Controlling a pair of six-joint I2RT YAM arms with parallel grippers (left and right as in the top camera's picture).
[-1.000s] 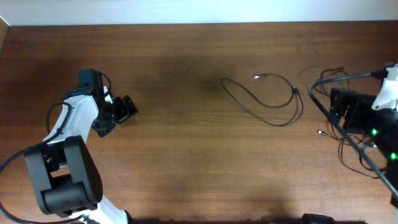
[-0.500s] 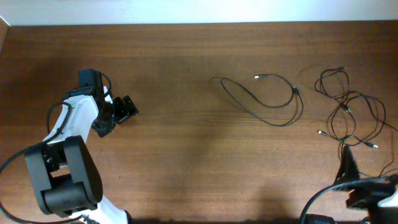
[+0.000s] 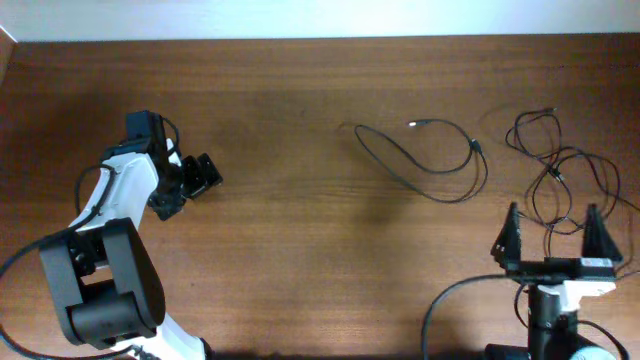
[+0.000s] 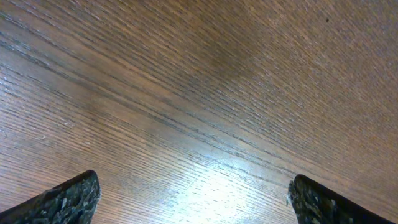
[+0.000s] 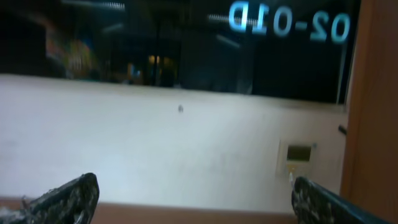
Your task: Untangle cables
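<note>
The right gripper [image 3: 551, 237] has its fingers spread wide and empty, as does the left gripper [image 3: 203, 175], which sits idle at the left of the table [image 3: 300, 250]. The right arm has pulled back to the near edge, uncovering the knotted bundle [image 3: 556, 176] just beyond its fingertips. One loose cable [image 3: 476, 148] lies free to the bundle's left, so the bundle is probably the work that remains.

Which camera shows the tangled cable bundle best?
Overhead: most of the bundle lies in plain sight near the table's right edge. The left wrist view shows only bare table. The right wrist view faces a wall and shows no cables.
</note>
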